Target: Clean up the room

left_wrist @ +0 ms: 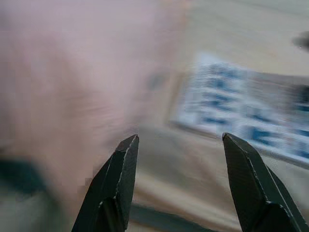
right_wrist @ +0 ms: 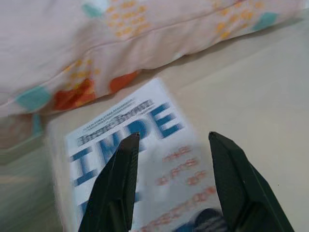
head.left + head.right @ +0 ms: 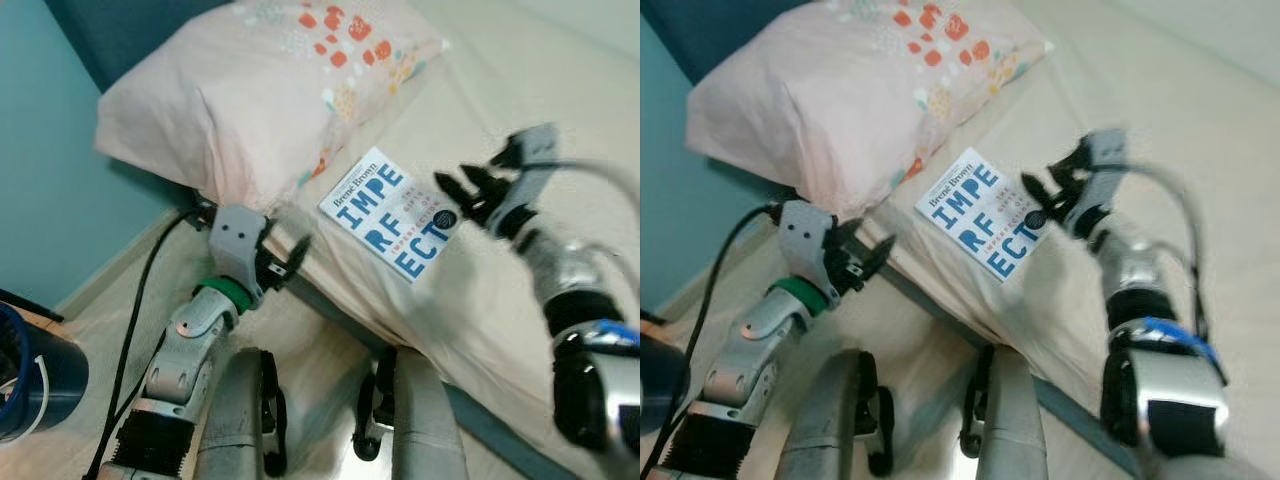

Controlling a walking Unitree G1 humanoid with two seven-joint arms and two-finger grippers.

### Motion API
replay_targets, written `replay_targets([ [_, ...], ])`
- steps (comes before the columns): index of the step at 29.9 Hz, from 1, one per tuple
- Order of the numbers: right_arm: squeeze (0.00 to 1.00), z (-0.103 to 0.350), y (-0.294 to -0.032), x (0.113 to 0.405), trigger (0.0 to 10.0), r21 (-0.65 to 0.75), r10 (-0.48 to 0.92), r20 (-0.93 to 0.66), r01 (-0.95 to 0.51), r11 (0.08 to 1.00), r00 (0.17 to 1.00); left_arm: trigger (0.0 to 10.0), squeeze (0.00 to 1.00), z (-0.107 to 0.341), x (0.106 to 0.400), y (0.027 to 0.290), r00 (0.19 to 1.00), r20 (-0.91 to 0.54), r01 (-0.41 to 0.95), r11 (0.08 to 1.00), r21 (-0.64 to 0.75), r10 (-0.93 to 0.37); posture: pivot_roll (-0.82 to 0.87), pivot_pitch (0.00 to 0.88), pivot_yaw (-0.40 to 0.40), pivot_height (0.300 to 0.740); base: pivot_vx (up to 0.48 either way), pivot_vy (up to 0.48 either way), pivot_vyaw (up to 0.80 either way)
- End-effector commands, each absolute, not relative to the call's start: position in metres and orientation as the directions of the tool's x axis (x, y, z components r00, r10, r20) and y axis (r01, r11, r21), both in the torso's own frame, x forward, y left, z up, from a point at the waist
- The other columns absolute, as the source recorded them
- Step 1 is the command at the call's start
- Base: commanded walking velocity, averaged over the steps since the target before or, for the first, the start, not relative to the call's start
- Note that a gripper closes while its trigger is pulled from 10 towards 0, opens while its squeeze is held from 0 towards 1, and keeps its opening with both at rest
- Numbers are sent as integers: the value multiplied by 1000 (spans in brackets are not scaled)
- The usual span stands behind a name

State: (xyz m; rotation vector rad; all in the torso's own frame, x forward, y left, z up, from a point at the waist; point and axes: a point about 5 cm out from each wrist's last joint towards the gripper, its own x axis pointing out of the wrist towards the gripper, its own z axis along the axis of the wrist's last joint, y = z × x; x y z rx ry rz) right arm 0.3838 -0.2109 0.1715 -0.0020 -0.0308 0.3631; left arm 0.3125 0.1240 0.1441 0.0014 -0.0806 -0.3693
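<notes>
Bed (image 3: 480, 330) with cream sheet, seen from above at its edge; pink pillow (image 3: 250, 90) with orange and teal spots at the head end, against a teal wall (image 3: 40, 150). White book (image 3: 392, 213) with large blue letters, flat on the sheet just beside the pillow's lower corner, near the mattress edge. Right gripper (image 3: 462, 195) above the book's far side, fingers spread to a moderate gap; in the right wrist view, the left black finger over the book's cover, the right one over the sheet beside it, the pillow's seam just beyond; contact with the cover not clear, blurred. Left gripper (image 3: 290, 258) low at the bed's side, below the pillow's corner and short of the book, fingers wide apart; in the left wrist view, pillow and book both smeared by blur past the two fingers (image 1: 116, 183). Black cable (image 3: 135, 300) from the left gripper back along the left arm. Dark blue round container (image 3: 35, 375) on the floor at the robot's far left, partly cut off.
</notes>
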Motion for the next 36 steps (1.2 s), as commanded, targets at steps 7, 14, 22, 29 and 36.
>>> replay_targets([
  [7,0,131,-190,353,10000,-39,125,140,-120,992,982,10000,0,107,309,152,991,-43,125,992,-6,-125,25,101,36,605,0,0,0],
  [14,0,115,-190,334,10000,122,-4,180,-18,992,984,10000,0,91,310,151,988,-123,100,995,4,-98,19,101,33,610,0,0,0],
  [22,0,94,-168,319,10000,94,24,119,-35,995,993,10000,0,90,312,135,985,-92,146,989,22,-143,20,95,16,630,0,0,0],
  [29,0,91,-161,315,10000,94,1,102,-11,996,995,10000,0,90,311,126,978,-85,191,981,26,-188,21,87,21,645,0,0,0],
  [36,0,88,-159,310,10000,107,-18,83,9,994,996,10000,0,85,310,123,976,-99,196,980,12,-194,18,82,13,665,0,0,0],
])
